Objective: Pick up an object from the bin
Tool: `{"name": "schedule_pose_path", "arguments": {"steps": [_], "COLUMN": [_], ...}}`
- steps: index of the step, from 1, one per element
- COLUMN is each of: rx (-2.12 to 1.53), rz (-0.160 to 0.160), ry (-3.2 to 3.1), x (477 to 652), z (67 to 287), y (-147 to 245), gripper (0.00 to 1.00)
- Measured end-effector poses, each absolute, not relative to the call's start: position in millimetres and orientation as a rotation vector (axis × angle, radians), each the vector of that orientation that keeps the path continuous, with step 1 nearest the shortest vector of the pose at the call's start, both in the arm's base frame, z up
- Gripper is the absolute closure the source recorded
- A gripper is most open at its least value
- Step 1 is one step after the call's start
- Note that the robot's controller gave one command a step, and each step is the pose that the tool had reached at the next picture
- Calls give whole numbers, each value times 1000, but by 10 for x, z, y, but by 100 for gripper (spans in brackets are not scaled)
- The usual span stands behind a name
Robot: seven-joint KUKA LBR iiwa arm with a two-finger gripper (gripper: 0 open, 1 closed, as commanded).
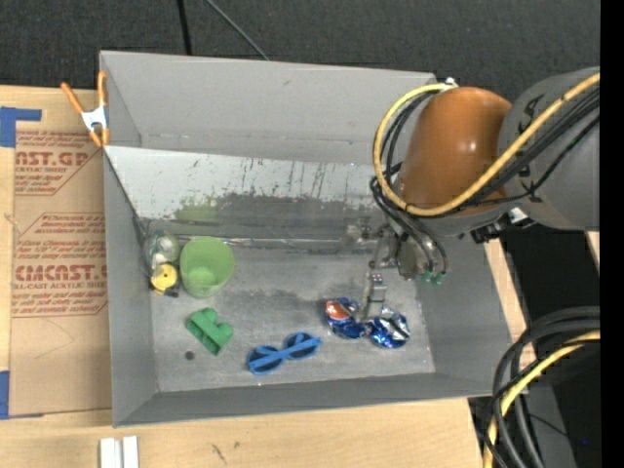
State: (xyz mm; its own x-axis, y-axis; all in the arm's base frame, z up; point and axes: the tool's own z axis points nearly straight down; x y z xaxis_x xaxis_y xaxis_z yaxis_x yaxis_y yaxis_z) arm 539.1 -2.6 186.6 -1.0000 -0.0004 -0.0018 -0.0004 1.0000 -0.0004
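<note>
One crumpled blue-and-silver wrapper [343, 317] lies directly beneath the gripper [374, 303], long axis left-right; clenched or released, cannot tell

Robotics laboratory work cell: a grey metal bin [127, 213] of unrelated small test objects, among them a green cup [206, 265] and a blue glasses frame [283, 351], beneath an industrial arm [565, 154] at right carrying looped cables [383, 142] and an orange wrist cover [453, 144]

Dark grey floor [390, 8] behind; pale tan tabletop [292, 437] in front.
</note>
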Motion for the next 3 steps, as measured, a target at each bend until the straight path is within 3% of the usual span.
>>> {"name": "schedule_pose_path", "arguments": {"steps": [1, 2, 3], "rx": [-186, -186, -223], "rz": [0, 0, -2], "ry": [3143, 3134, 3125], "x": [5124, 5154, 5011], "z": [655, 702, 2264], "y": [-336, -328, -236], "gripper": [0, 100, 100]}}
